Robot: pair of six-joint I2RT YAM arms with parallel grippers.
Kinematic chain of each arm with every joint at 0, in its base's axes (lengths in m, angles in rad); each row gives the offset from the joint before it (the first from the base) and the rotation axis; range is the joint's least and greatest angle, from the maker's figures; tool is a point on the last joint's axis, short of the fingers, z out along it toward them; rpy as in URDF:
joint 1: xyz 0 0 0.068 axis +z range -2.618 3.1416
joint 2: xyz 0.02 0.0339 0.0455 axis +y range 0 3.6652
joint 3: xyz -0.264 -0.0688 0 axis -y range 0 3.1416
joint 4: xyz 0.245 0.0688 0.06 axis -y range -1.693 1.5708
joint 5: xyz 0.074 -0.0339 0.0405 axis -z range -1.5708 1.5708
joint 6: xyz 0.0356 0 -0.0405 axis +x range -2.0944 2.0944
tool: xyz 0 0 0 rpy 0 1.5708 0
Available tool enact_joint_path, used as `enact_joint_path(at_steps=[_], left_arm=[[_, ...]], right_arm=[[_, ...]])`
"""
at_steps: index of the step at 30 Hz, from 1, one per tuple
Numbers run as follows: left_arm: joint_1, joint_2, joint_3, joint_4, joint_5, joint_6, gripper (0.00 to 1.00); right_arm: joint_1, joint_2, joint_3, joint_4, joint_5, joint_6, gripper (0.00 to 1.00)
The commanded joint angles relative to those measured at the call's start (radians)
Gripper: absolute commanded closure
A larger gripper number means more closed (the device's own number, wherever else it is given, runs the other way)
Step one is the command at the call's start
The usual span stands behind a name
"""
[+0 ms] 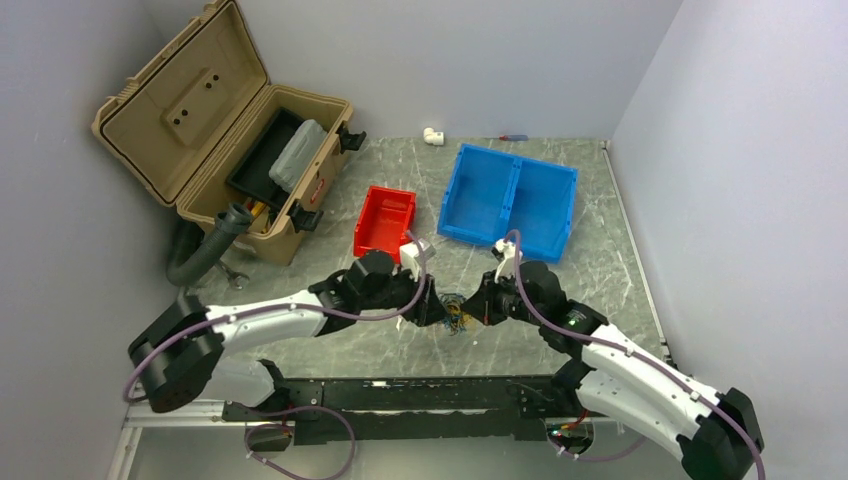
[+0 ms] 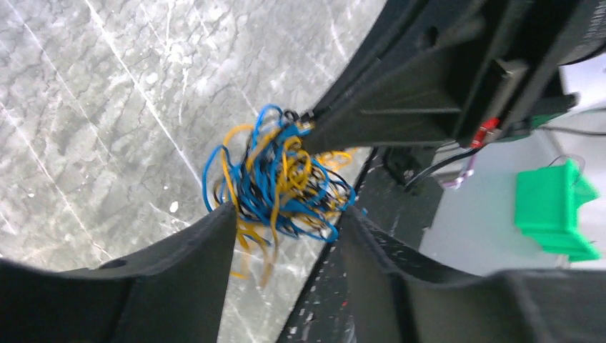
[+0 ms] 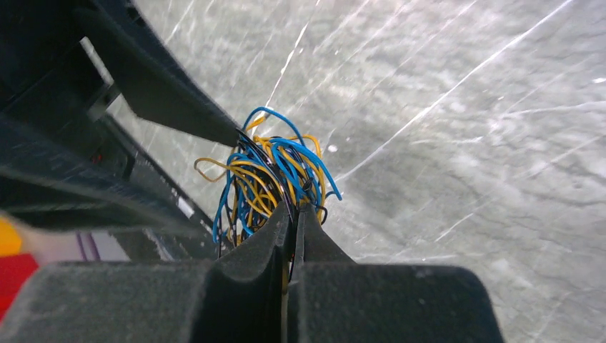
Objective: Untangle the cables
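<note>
Between two arms (image 1: 290,318) (image 1: 620,360), one cable tangle (image 1: 457,314)

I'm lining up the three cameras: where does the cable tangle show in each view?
Top external: cable tangle low centre, between left gripper and right gripper.
Left wrist: mid-frame, between the open fingers.
Right wrist: centre-left, pinched in shut fingers.
Shared landmark: grey marbled table beneath.

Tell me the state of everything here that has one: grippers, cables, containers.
cables, tangled in one clump
left gripper, open, one finger on each side of the clump
right gripper, shut on the cables
toolbox, lid open
red bin, looks empty
blue bin, both compartments look empty
</note>
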Motion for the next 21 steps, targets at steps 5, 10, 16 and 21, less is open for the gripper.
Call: enact_joint_path(at_steps=[5, 10, 16, 21], left_arm=[[-0.001, -0.144, -0.117, 0.186, -0.071, -0.128, 0.22], [-0.001, -0.163, -0.175, 0.29, -0.12, -0.192, 0.15], [-0.001, -0.126, -0.127, 0.311, -0.11, -0.203, 0.18], [-0.001, -0.092, -0.071, 0.27, -0.1, -0.177, 0.26]], right_arm=[[-0.002, -0.108, 0.028, 0.117, 0.16, 0.104, 1.0], [-0.002, -0.134, -0.021, 0.223, 0.218, 0.219, 1.0], [-0.002, -0.106, -0.057, 0.342, 0.163, 0.269, 1.0], [-0.001, -0.061, -0.043, 0.382, 0.074, 0.262, 1.0]])
